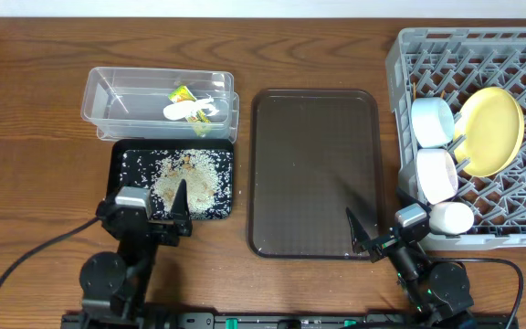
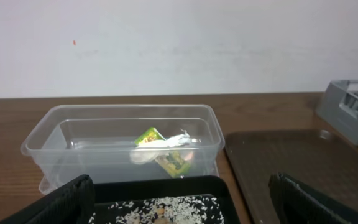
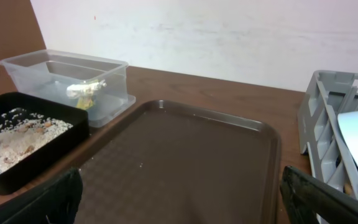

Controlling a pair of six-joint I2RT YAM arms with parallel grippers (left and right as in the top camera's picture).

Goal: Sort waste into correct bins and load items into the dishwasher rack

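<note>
The clear tub (image 1: 108, 100) holds the green-yellow snack wrapper (image 1: 183, 94) and the crumpled white scrap (image 1: 190, 111); both also show in the left wrist view (image 2: 151, 137). The black tray (image 1: 121, 164) holds the rice scraps (image 1: 185, 178). The grey rack (image 1: 409, 55) holds the yellow plate (image 1: 491, 131), two bowls (image 1: 432, 121) (image 1: 438, 174) and a white cup (image 1: 452, 217). Chopsticks are not visible. My left gripper (image 1: 158, 208) is open and empty over the black tray's near edge. My right gripper (image 1: 373, 239) is open and empty over the brown tray's near right corner.
The dark brown serving tray (image 1: 313, 174) lies bare between the black tray and the rack. Wooden table (image 1: 26, 137) surrounds everything. A white wall runs along the far edge.
</note>
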